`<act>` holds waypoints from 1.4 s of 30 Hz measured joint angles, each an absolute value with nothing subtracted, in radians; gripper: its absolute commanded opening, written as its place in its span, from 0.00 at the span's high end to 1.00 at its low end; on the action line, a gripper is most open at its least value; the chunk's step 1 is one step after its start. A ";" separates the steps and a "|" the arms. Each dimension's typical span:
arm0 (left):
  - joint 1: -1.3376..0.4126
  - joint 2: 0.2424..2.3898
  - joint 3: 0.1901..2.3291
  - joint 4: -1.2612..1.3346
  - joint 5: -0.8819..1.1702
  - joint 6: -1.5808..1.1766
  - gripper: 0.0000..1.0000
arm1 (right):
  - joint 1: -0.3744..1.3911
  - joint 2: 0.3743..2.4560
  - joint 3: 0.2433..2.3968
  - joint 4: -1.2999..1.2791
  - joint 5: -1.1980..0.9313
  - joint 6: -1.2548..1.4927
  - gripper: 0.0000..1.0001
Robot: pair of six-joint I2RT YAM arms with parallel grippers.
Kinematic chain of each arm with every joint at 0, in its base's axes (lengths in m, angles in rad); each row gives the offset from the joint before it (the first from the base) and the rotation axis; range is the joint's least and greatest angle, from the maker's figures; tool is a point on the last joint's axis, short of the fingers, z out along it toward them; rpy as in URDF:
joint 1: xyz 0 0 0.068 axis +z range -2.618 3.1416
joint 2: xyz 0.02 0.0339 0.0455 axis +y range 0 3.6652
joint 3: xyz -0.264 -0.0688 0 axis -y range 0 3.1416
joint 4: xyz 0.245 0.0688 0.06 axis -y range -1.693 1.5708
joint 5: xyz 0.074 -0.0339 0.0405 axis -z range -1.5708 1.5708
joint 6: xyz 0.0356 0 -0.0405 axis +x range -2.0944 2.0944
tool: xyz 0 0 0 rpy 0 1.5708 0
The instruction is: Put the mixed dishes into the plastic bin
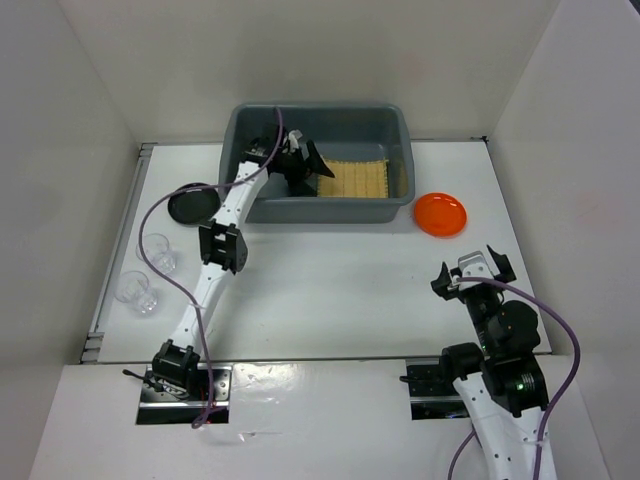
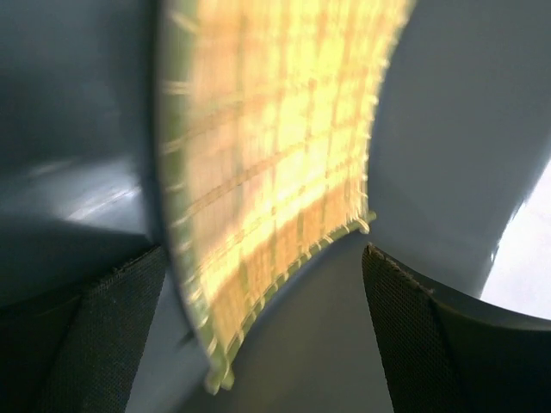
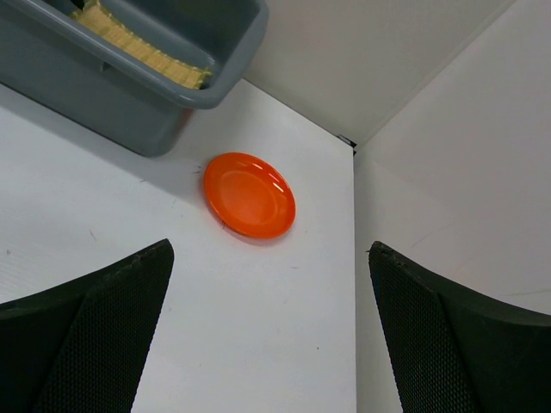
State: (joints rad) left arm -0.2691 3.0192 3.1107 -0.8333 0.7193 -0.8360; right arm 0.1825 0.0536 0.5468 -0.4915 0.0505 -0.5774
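Note:
The dark grey plastic bin (image 1: 400, 212) stands at the back of the table. The yellow woven mat (image 1: 360, 178) lies inside it, close up and blurred in the left wrist view (image 2: 275, 146). My left gripper (image 1: 305, 163) is open inside the bin, just left of the mat, holding nothing. The orange plate (image 1: 440, 214) lies on the table right of the bin, also in the right wrist view (image 3: 249, 194). The black plate (image 1: 193, 205) lies left of the bin. Two clear glass cups (image 1: 160, 254) (image 1: 140, 293) stand at the left. My right gripper (image 1: 472, 272) is open and empty, near the orange plate.
White walls enclose the table on the left, back and right. The bin's corner and mat edge show in the right wrist view (image 3: 155, 60). The left arm's cable loops over the table by the black plate.

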 measured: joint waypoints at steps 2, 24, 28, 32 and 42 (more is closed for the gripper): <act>-0.257 2.992 3.111 -0.883 0.661 -0.822 0.00 | 0.191 0.054 0.546 -0.488 0.057 -0.574 0.02; -0.301 1.845 2.564 -1.204 -0.277 -0.524 0.00 | -0.087 1.129 1.128 -0.495 0.026 -0.327 0.02; -0.345 1.667 2.098 -1.067 -0.328 -0.478 0.00 | -0.186 1.341 1.299 -0.504 -0.116 -0.288 0.02; -0.303 1.391 1.562 -0.936 -0.244 -0.467 0.00 | -0.299 1.628 1.457 -0.569 -0.254 -0.275 0.02; -0.218 1.076 1.316 -0.859 -0.132 -0.450 0.00 | -0.373 1.970 1.514 -0.660 -0.358 -0.273 0.02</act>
State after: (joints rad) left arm -0.2180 1.0763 1.3159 -0.8585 -0.1322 -0.4496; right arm -0.3729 1.9701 1.5143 -0.6598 -0.3576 -0.2726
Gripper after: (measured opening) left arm 1.001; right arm 0.983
